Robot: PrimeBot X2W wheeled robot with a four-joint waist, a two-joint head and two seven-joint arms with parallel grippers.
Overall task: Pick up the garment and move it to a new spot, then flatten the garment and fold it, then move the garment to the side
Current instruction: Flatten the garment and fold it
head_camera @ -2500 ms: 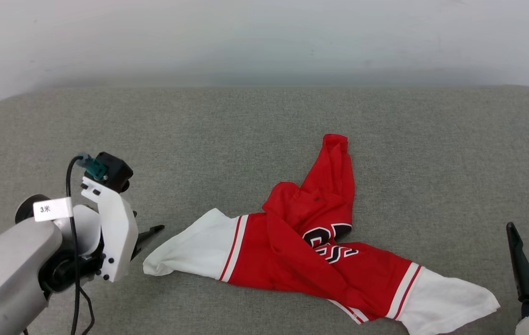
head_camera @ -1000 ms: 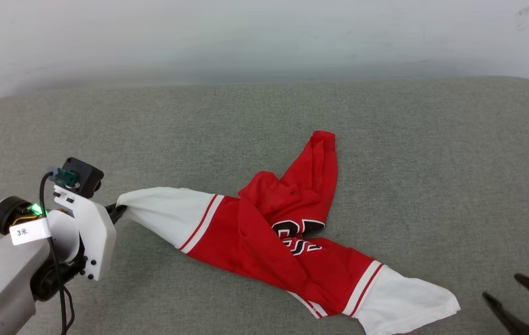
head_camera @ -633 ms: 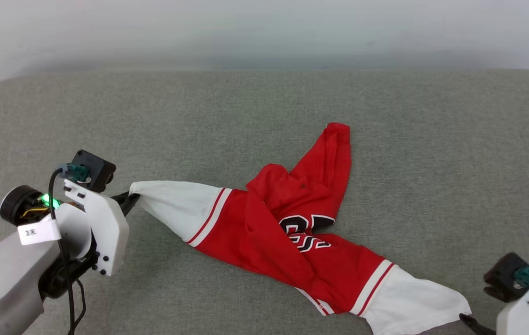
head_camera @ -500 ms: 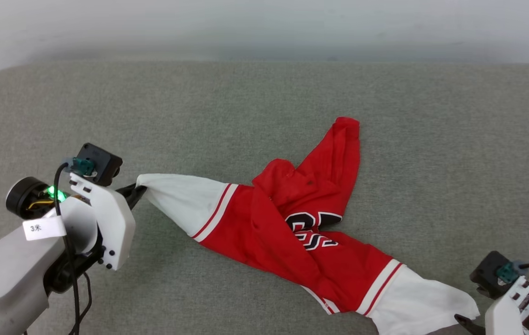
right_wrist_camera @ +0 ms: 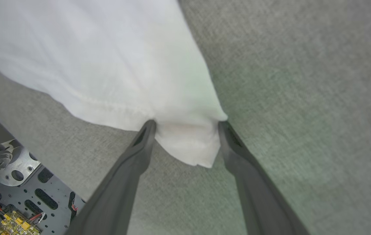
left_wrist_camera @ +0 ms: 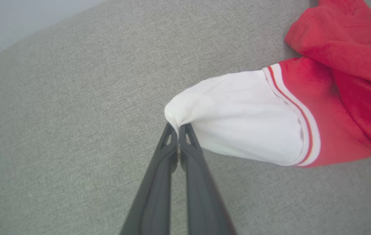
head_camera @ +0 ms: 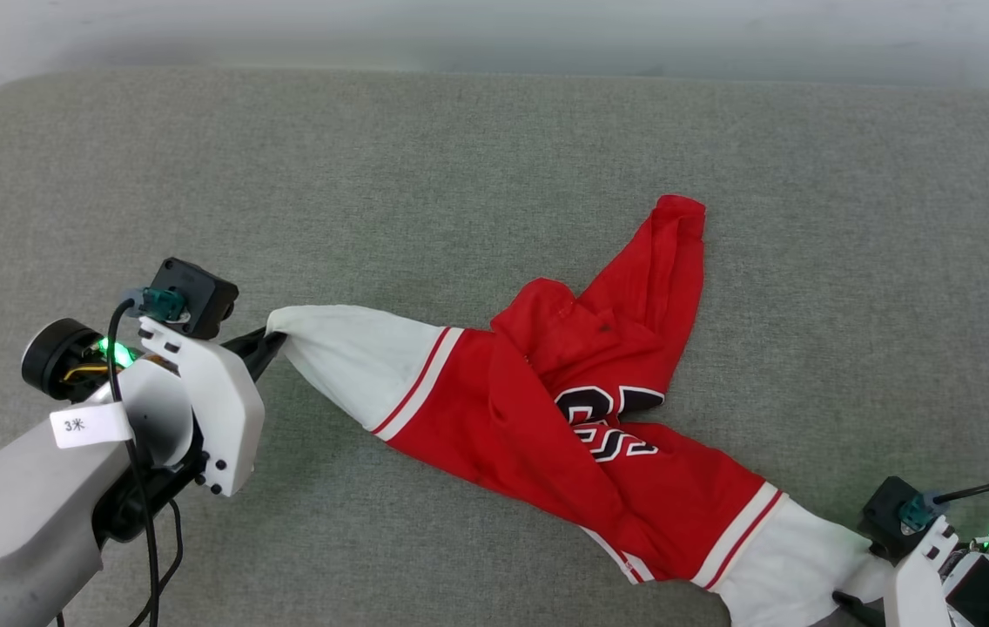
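Observation:
The garment (head_camera: 564, 409), a red jersey with white sleeves and black white-outlined lettering, lies crumpled and stretched slantwise across the grey cushion. My left gripper (head_camera: 272, 341) is shut on the tip of its left white sleeve (left_wrist_camera: 237, 117). In the left wrist view the two fingers (left_wrist_camera: 172, 147) pinch the cloth together and hold that end slightly off the cushion. My right gripper (right_wrist_camera: 187, 125) is open at the other white sleeve (right_wrist_camera: 107, 58), and a corner of that cloth lies between its spread fingers. In the head view the right wrist (head_camera: 912, 540) covers that sleeve end.
The grey fabric cushion (head_camera: 460, 174) runs wide to the back and both sides, with a pale wall (head_camera: 494, 26) behind it. In the right wrist view my own metal base (right_wrist_camera: 12, 189) shows just below the cushion's near edge.
My left gripper, earlier apart from the left sleeve, has shut on its tip and raised it. My right arm has come in from the lower right to the right sleeve. The head camera has shifted.

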